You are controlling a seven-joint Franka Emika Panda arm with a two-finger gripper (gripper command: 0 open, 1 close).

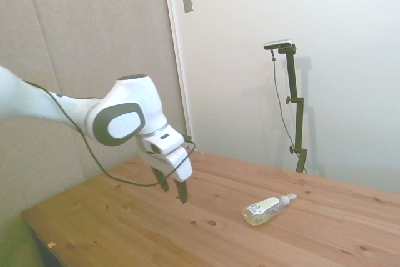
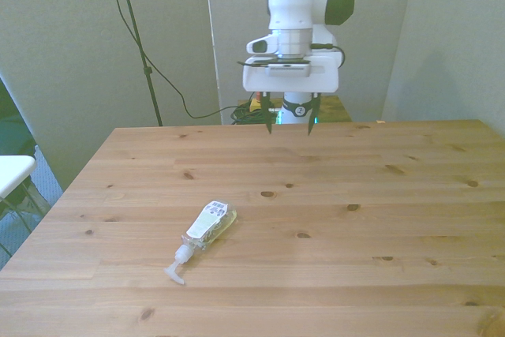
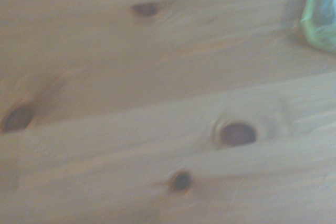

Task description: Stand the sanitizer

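Sanitizer (image 2: 208, 227) lies on its side on the counter (image 2: 394, 219), toward the front view's left, pump nozzle pointing at the near edge, label up. Tool (image 2: 289, 123) hangs high over the far edge, fingers spread wide, empty, well apart from the bottle. Best approach, by my reading: descend over the body, straddle it across its width, close firmly, then tip the base down.

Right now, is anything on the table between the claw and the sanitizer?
Nothing visible. The claw hangs open above bare table, and the sanitizer lies on its side, apart from it, with only wood between them.
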